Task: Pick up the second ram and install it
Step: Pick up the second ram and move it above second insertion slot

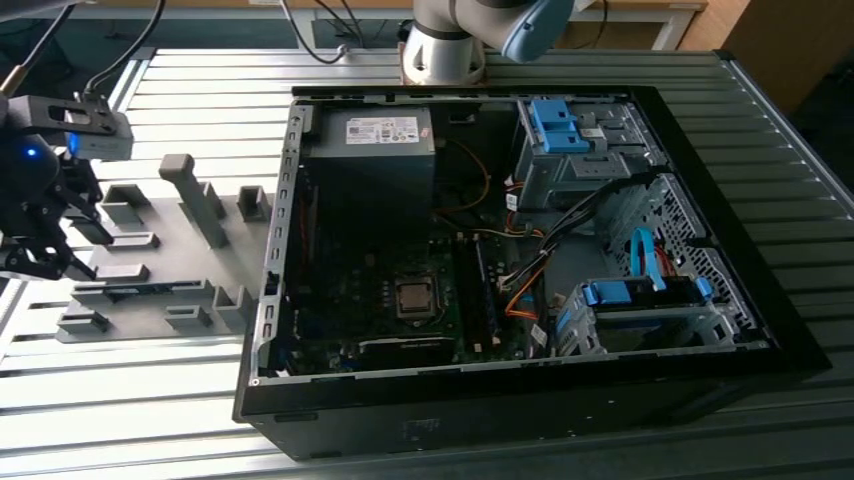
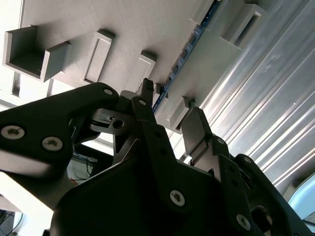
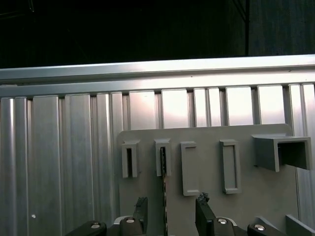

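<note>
The second ram point(image 3: 163, 169) stands on edge in a slotted grey block of the fixture plate point(image 3: 206, 206). It shows as a thin dark-green strip, also seen in the second wrist view as the ram point(image 2: 184, 51) running along the plate. My gripper point(image 3: 171, 200) is open, one black finger point(image 3: 141, 209) on each side of the stick with a gap on both sides. In the second wrist view the gripper point(image 2: 171, 101) straddles the stick's near end. The exterior view has the gripper point(image 1: 40, 250) at its far left, over the plate's edge.
Several grey fixture blocks point(image 1: 200, 200) rise from the plate point(image 1: 160, 290), some taller than others. The open computer case point(image 1: 521, 250) lies to the exterior view's right, with motherboard slots point(image 1: 483, 290), cables and blue drive bays inside. A ribbed metal table point(image 1: 134, 410) lies beneath.
</note>
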`<state>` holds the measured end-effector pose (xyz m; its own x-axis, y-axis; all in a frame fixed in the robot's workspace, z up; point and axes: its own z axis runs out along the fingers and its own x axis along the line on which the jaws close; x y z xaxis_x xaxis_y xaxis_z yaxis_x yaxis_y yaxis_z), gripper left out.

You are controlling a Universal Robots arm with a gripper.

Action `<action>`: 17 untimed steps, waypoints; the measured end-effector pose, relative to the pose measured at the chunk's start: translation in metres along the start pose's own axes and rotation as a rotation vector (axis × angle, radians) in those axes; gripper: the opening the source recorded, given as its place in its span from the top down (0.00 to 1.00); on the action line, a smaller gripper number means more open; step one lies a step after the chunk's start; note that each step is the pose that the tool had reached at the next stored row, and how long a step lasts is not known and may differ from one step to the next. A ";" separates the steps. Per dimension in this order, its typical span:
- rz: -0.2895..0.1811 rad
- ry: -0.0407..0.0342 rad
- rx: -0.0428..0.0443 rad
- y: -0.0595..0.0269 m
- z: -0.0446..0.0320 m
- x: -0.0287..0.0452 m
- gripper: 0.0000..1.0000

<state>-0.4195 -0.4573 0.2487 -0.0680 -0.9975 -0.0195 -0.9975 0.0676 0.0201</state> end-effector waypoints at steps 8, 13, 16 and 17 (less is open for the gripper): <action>0.000 0.0001 -0.0001 -0.0002 0.0046 0.0006 0.49; 0.000 -0.0001 0.0005 -0.0004 0.0055 0.0023 0.49; 0.000 -0.0002 0.0010 -0.0005 0.0073 0.0038 0.49; 0.000 -0.0002 0.0011 -0.0005 0.0081 0.0042 0.49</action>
<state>-0.4194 -0.4614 0.2405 -0.0679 -0.9975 -0.0196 -0.9975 0.0675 0.0190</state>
